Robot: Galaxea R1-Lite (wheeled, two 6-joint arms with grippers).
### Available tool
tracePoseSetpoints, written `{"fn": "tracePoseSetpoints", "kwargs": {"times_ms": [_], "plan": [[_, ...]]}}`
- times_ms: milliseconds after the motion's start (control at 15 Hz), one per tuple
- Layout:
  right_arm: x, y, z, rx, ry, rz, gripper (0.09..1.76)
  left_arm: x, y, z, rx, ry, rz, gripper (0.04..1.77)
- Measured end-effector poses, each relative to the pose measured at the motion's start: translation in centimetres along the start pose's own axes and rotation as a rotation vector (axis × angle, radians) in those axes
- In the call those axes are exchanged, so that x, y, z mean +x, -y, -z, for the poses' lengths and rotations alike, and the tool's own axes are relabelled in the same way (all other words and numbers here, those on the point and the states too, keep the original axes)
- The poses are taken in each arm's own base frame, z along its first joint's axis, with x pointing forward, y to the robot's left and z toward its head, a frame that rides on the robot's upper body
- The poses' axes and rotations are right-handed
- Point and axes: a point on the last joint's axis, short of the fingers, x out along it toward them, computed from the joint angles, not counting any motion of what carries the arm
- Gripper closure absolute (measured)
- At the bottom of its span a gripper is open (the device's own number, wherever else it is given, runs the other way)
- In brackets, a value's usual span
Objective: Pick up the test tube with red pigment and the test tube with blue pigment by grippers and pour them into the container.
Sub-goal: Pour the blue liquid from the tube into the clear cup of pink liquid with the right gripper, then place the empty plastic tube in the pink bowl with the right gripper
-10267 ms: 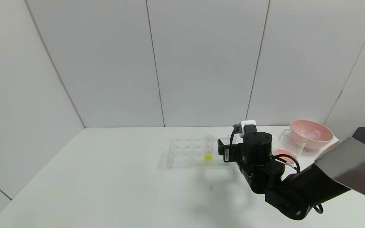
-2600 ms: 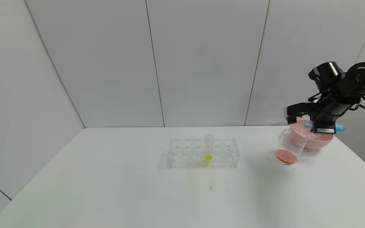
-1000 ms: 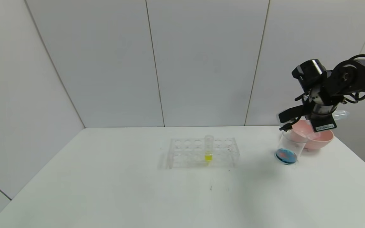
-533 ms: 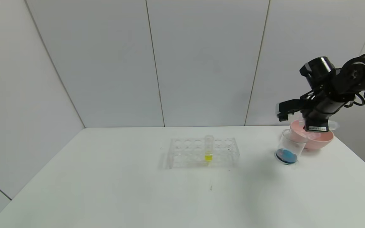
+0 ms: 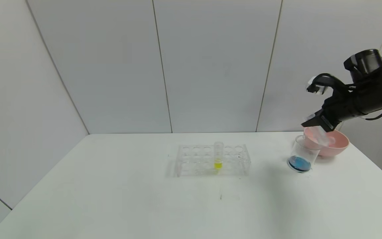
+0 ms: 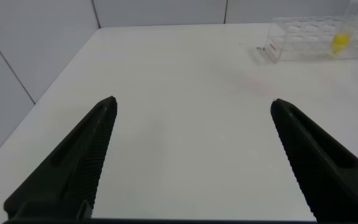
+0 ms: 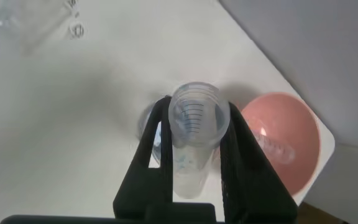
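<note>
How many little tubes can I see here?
3. The yellow tube stands in the rack; the blue-stained tube is gripped by the right end effector above the beaker; a clear tube seems to lie in the pink bowl.

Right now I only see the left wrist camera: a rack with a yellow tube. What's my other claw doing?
Observer: The right claw is shut on the test tube with blue pigment, held up at the far right, tilted above the container.
Operator: My left claw just hangs open here. Is the blue stuff poured?
Observer: Blue liquid sits at the bottom of the container, and the tube looks almost empty.
Operator: Where's the red tube?
Observer: A clear tube lies in the pink bowl beside the container. I can't tell whether it's the red one.
</note>
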Motion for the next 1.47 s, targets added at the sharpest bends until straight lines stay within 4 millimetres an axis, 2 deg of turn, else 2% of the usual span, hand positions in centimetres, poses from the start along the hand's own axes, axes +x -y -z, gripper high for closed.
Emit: {"fn": "tracePoseSetpoints", "kwargs": {"times_ms": [267,467,600,800,1000,1267,1467], "plan": [[0.2,0.7,0.7,0.164,0.276,0.102,1.35,0.0,0.0,0.0,0.0,0.0,0.0,0.05],[0.3,0.2,1.6,0.294,0.473,0.156,1.35,0.0,0.0,0.0,0.0,0.0,0.0,0.05],[0.2,-0.7,2.7,0.353,0.54,0.166,1.35,0.0,0.0,0.0,0.0,0.0,0.0,0.05],[-0.2,-2.1,4.5,0.392,0.59,0.177,1.35,0.0,0.0,0.0,0.0,0.0,0.0,0.05],[-0.7,-2.4,6.0,0.397,0.618,0.207,1.35,0.0,0.0,0.0,0.0,0.0,0.0,0.05],[-1.1,-1.7,7.0,0.412,0.608,0.234,1.35,0.0,0.0,0.0,0.0,0.0,0.0,0.05],[-1.0,0.0,8.0,0.43,0.604,0.284,1.35,0.0,0.0,0.0,0.0,0.0,0.0,0.05]]}}
